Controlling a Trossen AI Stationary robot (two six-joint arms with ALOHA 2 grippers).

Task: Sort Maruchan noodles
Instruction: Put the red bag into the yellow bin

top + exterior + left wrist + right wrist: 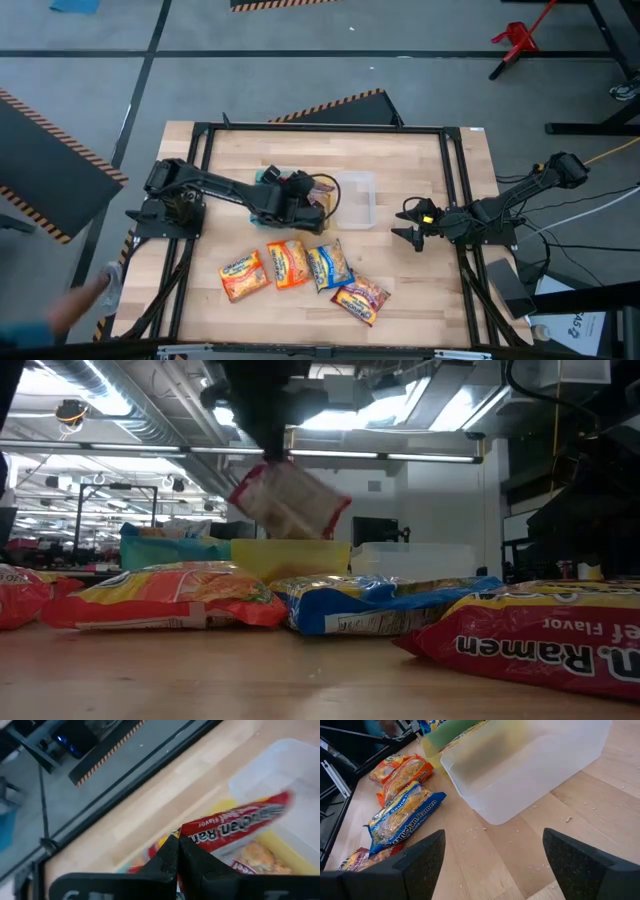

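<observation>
My left gripper point(303, 196) is shut on a red Maruchan packet point(288, 500), which hangs over the yellow tray point(297, 557). That tray stands between the green tray point(168, 547) and the clear tray point(356, 197). Several more packets lie flat in a row on the near half of the table: two orange ones point(243, 275) point(287, 263), a blue one point(328, 266) and a red one point(360, 298). My right gripper point(412, 233) waits open just right of the clear tray, with nothing between its fingers. My left gripper pinches the red packet between its two shut fingers point(167, 857), at one end edge point(194, 831) near a corner. The fingers slant down from the table's left side. The packet hangs tilted below them, lifted clear above the yellow tray.
A black frame point(452, 180) runs round the wooden tabletop. A person's bare lower leg and shoe point(70, 305) show at the table's near left corner. Bare wood lies between the trays and the row of packets, and right of the clear tray point(530, 765).
</observation>
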